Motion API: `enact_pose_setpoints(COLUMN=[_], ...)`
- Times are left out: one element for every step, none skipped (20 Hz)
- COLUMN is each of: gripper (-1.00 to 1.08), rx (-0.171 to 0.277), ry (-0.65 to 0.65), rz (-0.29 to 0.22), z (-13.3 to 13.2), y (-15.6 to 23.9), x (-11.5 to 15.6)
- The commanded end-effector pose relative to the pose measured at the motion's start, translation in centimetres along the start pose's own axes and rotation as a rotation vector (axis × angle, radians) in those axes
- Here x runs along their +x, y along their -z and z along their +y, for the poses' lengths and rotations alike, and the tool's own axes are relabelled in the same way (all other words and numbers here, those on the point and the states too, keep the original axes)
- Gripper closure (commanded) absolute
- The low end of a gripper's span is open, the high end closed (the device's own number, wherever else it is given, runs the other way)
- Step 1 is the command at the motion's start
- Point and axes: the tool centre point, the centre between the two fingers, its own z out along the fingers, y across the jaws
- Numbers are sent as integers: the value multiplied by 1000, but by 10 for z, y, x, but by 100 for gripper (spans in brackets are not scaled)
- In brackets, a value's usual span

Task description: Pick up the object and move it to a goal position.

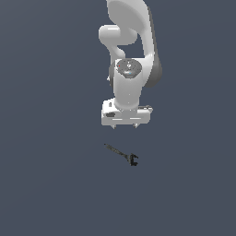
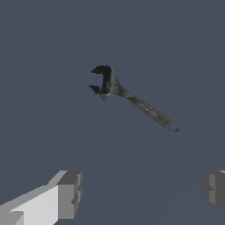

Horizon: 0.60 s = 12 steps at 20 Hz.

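The gripper (image 1: 126,125) hangs above the wrench (image 1: 122,154), fingers (image 2: 69,193) spread wide, holding nothing; the wrench lies flat, claw head toward the exterior view's right; no readable writing.

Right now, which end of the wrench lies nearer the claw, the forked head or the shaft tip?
Too close to call: the wrench lies flat, apart from the open claw, its black forked head toward the exterior view's right and its grey shaft tip toward the left.

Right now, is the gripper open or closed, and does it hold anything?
Gripper: open, fingers wide apart, holding nothing. The wrench lies apart from it on the floor.
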Motion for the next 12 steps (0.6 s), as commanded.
enact_pose_setpoints(gripper=[-92,-92,-92,-92,-92,-92,-92,-92,-92,-92,-92,-92], rx=[0,0,1,3,5,8,11,13,15,16,16,16], ry=[0,0,-1,-2,-3,-6,-9,-11,-14,-16,-17,-17], rz=[0,0,0,0,0,0,0,0,0,0,0,0], z=[0,0,-1,-3,-4,-7,-9,-11,-13,-13,-14,-13], y=[0,0,1,1,2,3,5,6,6,7,7,7], x=[0,0,0,1,1,2,3,3,3,3,3,3])
